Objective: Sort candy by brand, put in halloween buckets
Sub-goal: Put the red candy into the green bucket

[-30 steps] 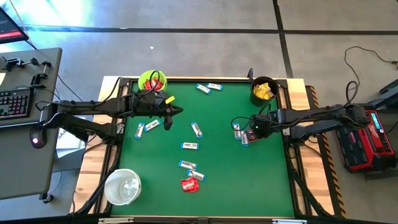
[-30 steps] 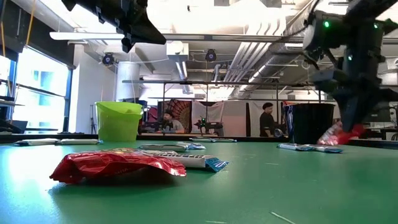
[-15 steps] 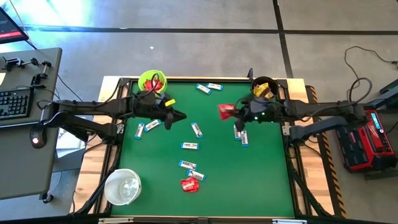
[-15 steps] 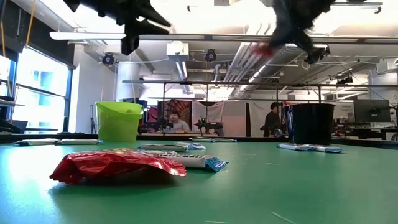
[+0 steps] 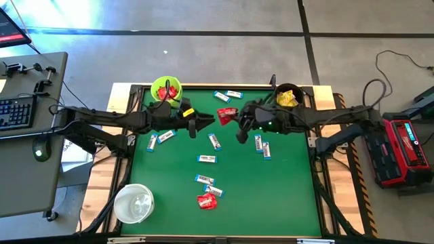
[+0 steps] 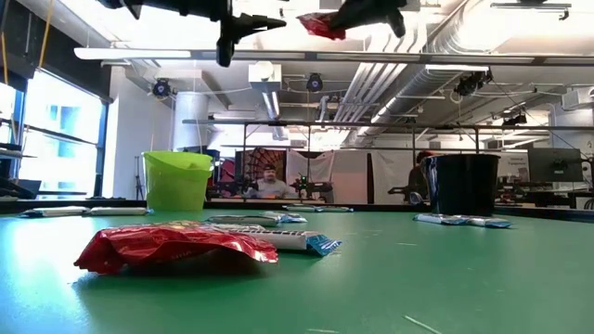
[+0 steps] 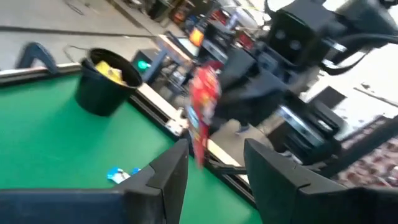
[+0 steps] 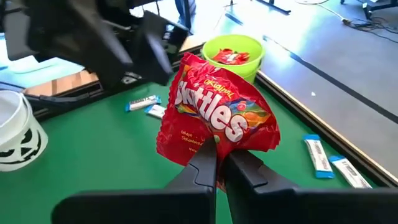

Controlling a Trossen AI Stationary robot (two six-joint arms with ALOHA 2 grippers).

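The right gripper (image 5: 235,116), clamped on a red Skittles packet (image 5: 226,114), has swung across to the left gripper (image 5: 207,121), now spreading its fingers, likely for a handover toward the lime green bucket (image 5: 165,89).

Over the table (image 5: 291,196), the right gripper (image 5: 234,116) reaches toward the middle, shut on a packet (image 5: 226,114) held in the air. The left gripper (image 5: 209,120) faces it just beside the packet, jaws apart. Behind the left arm, at the table's far left corner, stands a bucket (image 5: 165,89) with packets in it. A 2nd bucket (image 5: 287,98) stands at the far right corner, and a 3rd bucket (image 5: 133,203) at the near left corner. Bars (image 5: 207,158) lie scattered across the middle, and another packet (image 5: 206,200) lies near the front edge.
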